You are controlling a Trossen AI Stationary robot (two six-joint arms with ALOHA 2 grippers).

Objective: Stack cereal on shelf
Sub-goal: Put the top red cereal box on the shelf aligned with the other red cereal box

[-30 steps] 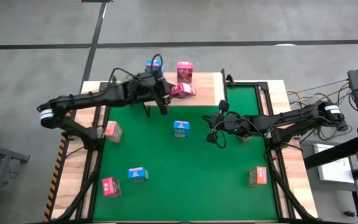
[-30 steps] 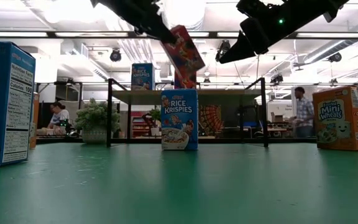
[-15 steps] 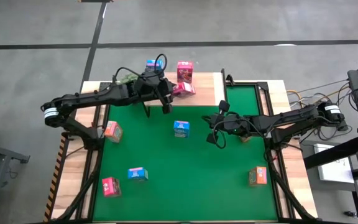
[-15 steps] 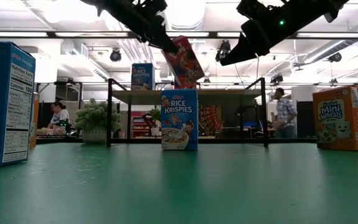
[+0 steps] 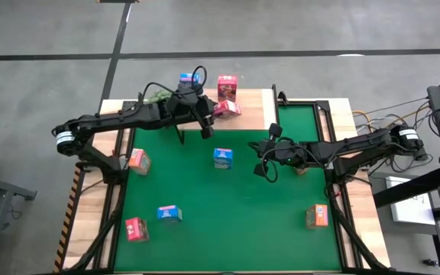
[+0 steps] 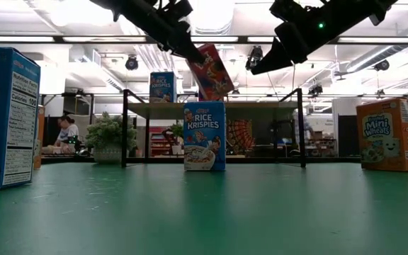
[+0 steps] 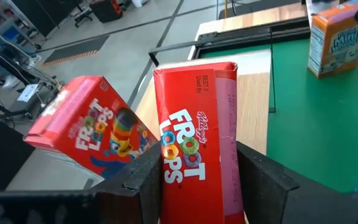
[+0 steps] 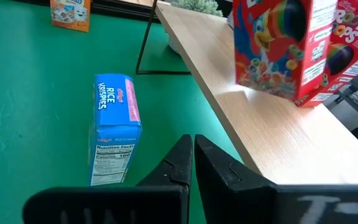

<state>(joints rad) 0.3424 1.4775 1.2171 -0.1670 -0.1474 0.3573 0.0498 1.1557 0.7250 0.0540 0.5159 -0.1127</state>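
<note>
My left gripper (image 5: 212, 113) is over the wooden shelf (image 5: 250, 103) at the table's far edge, shut on a red cereal box (image 7: 194, 124). That box shows tilted in the low view (image 6: 211, 67). Standing on the shelf are another red box (image 5: 227, 86) and a blue box (image 5: 187, 79). A blue box (image 5: 222, 157) stands on the green mat in front of the shelf. My right gripper (image 5: 260, 160) hovers shut and empty, right of that blue box (image 8: 114, 127). My left gripper pinches the red box between its two fingers, on two opposite sides near its one end (image 7: 166, 171). The fingers (image 7: 143, 183) lie along the box, slanting down toward the table's right edge. The box juts out past them, tilted, above the shelf top.
More boxes stand on the mat: orange (image 5: 137, 160) at the left, blue (image 5: 169, 214) and red (image 5: 136, 228) near left, orange (image 5: 316, 217) near right. A leafy plant (image 6: 108, 134) sits behind the shelf's black legs (image 6: 125, 127).
My left gripper has carried the red box a little toward the table's right edge and slightly down over the shelf. The box has stayed tilted in the hold.
</note>
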